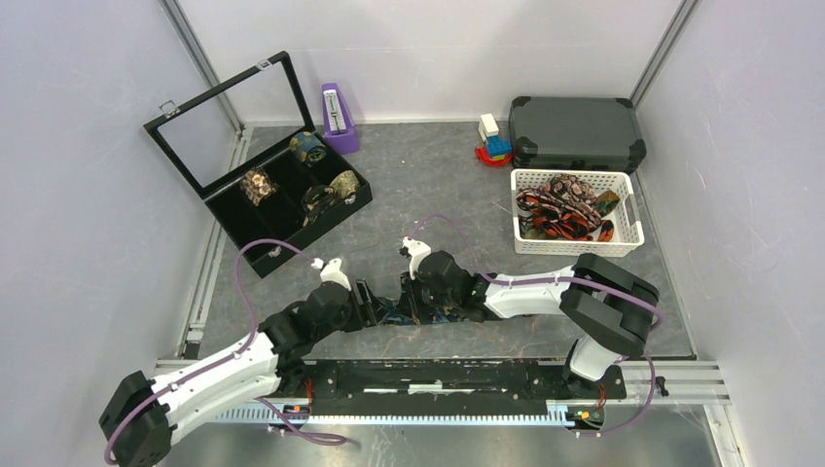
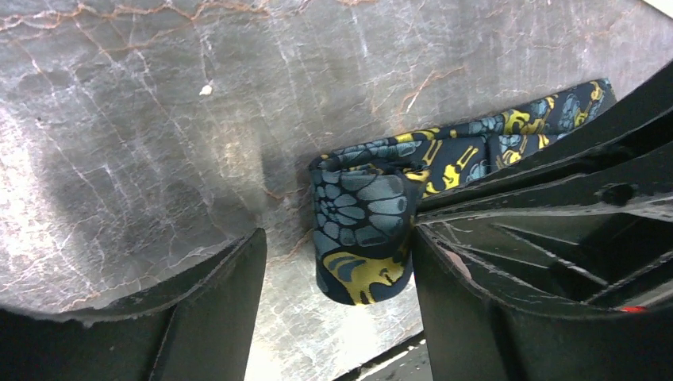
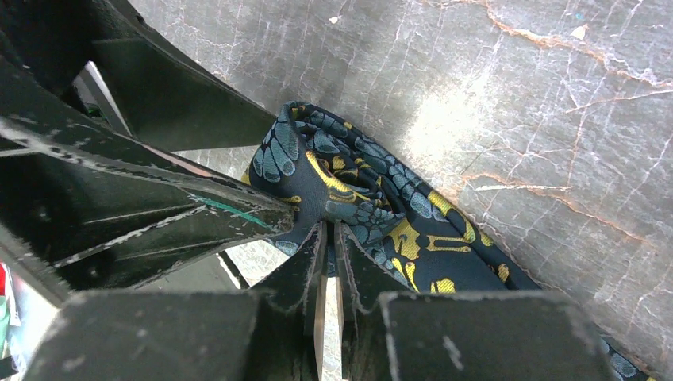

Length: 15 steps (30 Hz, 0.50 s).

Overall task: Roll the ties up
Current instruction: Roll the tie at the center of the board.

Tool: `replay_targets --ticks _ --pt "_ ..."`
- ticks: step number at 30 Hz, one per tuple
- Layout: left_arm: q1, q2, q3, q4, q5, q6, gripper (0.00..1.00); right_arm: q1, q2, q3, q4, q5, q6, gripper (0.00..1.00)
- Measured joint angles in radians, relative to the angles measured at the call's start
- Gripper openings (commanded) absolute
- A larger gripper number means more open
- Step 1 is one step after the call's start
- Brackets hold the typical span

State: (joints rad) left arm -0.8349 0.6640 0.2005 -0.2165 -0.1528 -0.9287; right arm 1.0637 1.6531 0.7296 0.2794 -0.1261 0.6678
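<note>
Grey marbled tabletop (image 1: pixel 428 175), white walls (image 1: pixel 88 195); navy tie (image 2: pixel 361 230) lying on it.

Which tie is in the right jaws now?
The navy blue-gold paisley tie on the table; the rest sit coiled in the black box or heaped in the white basket.

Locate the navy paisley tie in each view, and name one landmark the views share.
Top external: the navy paisley tie lies low in the picture, just left of centre.
Left wrist: the tie's rolled end sits at centre, its tail running to the upper right.
Right wrist: the tie is at centre, pinched in the right pincer.
Shared landmark: the grey veined tabletop beneath it.
</note>
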Motion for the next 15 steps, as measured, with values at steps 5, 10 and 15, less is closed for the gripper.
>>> replay_targets --ticks 5,10,15 --pt "0.023 -0.037 -0.066 0.077 0.039 0.0 0.71 -0.004 0.008 -0.001 0.008 -0.007 0.0 0.12" --pt "0.052 -0.052 -0.12 0.172 0.083 0.0 0.69 -0.006 0.017 -0.001 0.023 -0.01 0.0 0.12" --pt "0.074 -0.038 -0.146 0.243 0.114 0.001 0.65 -0.006 0.019 -0.001 0.026 -0.012 0.0 0.11"
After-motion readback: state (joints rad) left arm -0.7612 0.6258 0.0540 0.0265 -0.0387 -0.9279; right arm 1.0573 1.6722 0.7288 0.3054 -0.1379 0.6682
